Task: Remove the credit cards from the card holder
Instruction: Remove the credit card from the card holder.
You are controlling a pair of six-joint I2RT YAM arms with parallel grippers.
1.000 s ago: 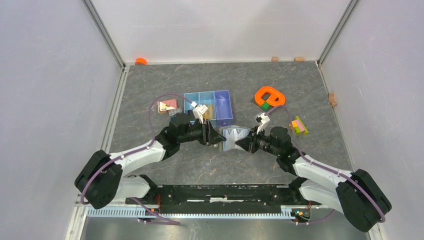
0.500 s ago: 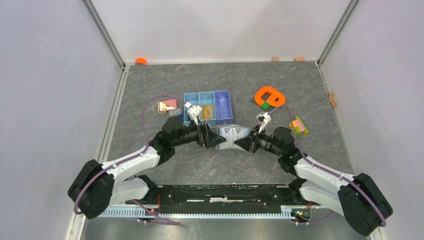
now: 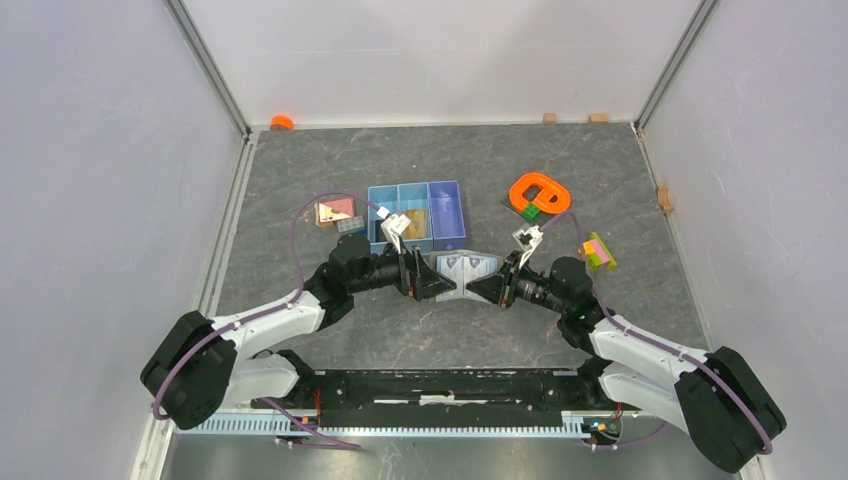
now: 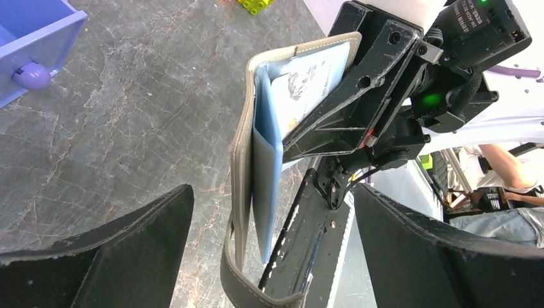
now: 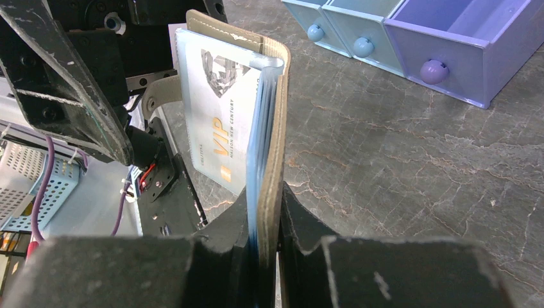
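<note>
Not every card is out yet: a credit card (image 5: 220, 122) sits slotted in the card holder (image 3: 463, 266), held open on edge just nearer than the tray (image 3: 447, 207). The right gripper (image 5: 266, 215) pinches one flap. The left gripper (image 4: 272, 192), stretched low opposite it, has its fingers spread around the other.

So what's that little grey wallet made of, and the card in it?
The grey-taupe folding card holder looks like soft matte leather or imitation leather: stitched edge, curved fold. The white VIP card is probably glossy stiff plastic: flat, slight sheen, printed lettering.
</note>
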